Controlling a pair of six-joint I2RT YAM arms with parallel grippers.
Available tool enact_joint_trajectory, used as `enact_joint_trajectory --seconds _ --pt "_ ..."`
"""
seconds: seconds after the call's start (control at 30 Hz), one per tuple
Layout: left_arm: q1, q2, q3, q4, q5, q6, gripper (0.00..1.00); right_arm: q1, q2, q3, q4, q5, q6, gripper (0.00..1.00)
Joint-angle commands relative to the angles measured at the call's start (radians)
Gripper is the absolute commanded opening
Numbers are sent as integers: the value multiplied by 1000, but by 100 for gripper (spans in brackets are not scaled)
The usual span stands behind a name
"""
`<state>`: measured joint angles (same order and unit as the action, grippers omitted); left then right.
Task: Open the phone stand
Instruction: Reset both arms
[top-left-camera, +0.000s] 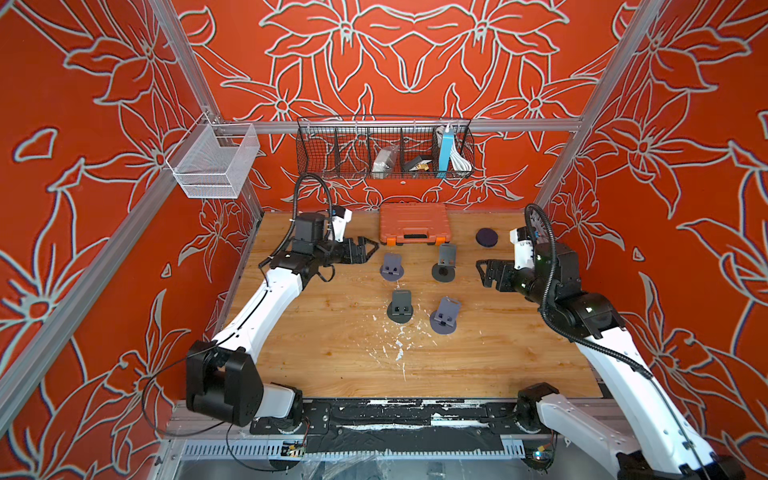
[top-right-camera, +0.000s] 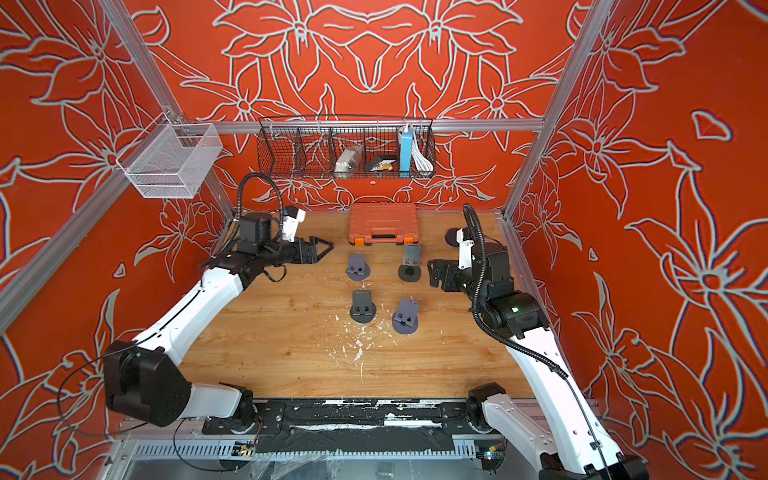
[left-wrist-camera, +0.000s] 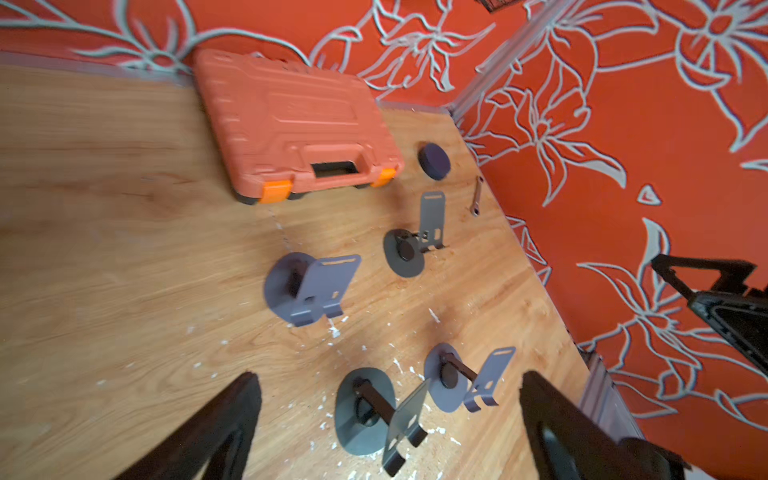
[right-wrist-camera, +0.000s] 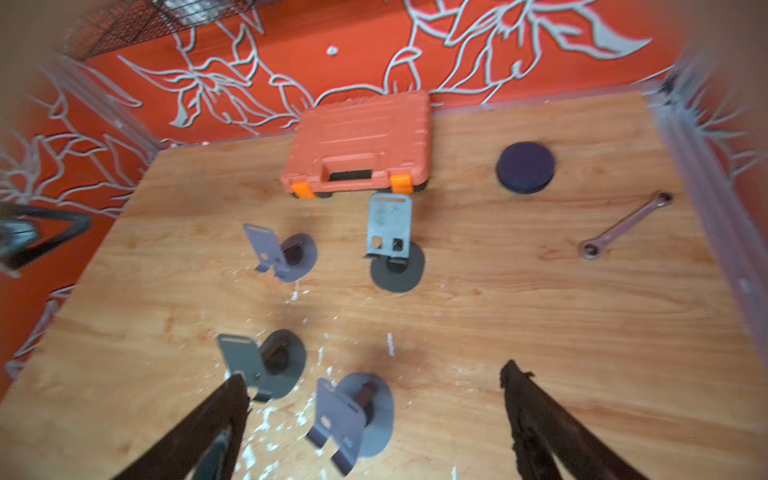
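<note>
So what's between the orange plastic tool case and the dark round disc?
Just bare wooden tabletop; the orange case and dark disc stand apart, clearest in the right wrist view.

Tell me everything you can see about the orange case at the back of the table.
The orange case looks like moulded plastic with a ribbed lid over a black lower edge. It is shut and lies flat on the wooden table, at the back middle by the wall, its handle slot and two brighter orange latches facing the front. Nothing rests on it; the nearest phone stand stands just in front, apart from it.
</note>
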<state>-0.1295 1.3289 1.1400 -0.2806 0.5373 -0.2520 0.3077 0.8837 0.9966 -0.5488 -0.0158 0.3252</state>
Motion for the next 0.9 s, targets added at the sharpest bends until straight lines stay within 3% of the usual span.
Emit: enact_joint_trajectory --seconds 0.0,0.13,0.2,0.3,0.37,0.47,0.57,0.7,0.77,0.87 --pt "56 -74 -106 -18 -128 2 97 -1 -55 -118 195 243 -160 98" --pt "79 -175 -357 310 -230 76 98 -2 -86 -270 420 393 -285 98" --pt "102 -177 -437 380 -324 73 99 -3 -80 -367 553 467 -325 98" --pt "175 -109 -454 384 -249 83 99 -39 -41 -482 721 478 -307 98" --pt "180 -59 -469 410 -322 113 99 -61 18 -507 785 483 -268 98" --pt "189 13 -507 545 -344 86 99 -81 160 -528 907 496 -334 98" --pt "193 51 -465 516 -339 155 99 -129 243 -553 944 437 -304 98" --pt "195 76 -450 543 -335 217 99 -211 320 -680 1163 346 -255 97" --pt "197 89 -436 540 -376 226 99 -218 333 -652 1121 337 -271 98" --pt "204 120 -398 503 -316 254 99 -246 372 -643 1162 325 -265 98"
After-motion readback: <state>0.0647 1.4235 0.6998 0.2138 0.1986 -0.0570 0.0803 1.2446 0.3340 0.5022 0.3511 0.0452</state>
